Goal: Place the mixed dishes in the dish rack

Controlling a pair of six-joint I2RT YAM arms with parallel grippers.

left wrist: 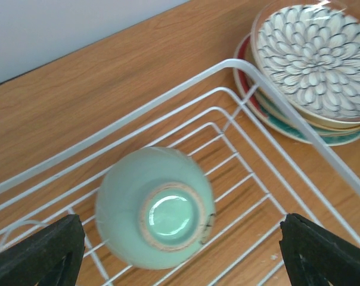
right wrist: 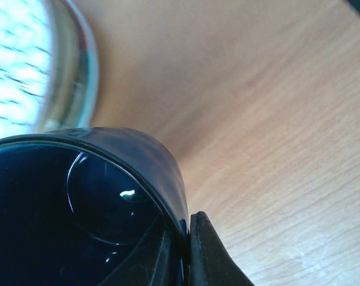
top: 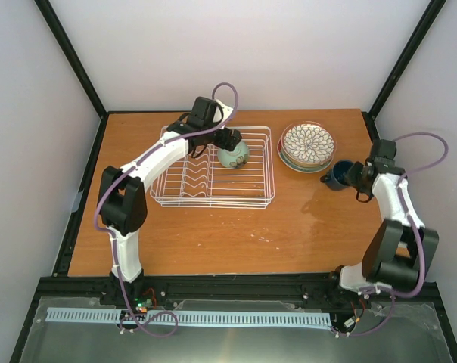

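The pale-green cup (top: 234,155) (left wrist: 153,208) lies bottom-up inside the white wire dish rack (top: 213,203) (left wrist: 275,95), at its right end. My left gripper (top: 228,142) (left wrist: 183,250) hovers over it, open; both fingers (left wrist: 49,250) stand wide of the cup and touch nothing. The dark blue mug (top: 337,176) (right wrist: 78,202) is held above the table right of the rack. My right gripper (top: 355,174) (right wrist: 185,238) is shut on its wall, one finger inside and one finger (right wrist: 213,253) outside. The white petal-patterned plate (top: 308,142) (left wrist: 314,59) (right wrist: 19,65) tops a stack of plates between rack and mug.
The wavy plate dividers (top: 197,170) fill the rack's left and middle part. Bare wooden table (top: 236,242) stretches in front of the rack. A black frame post (top: 77,68) and pale walls close in the table's back and sides.
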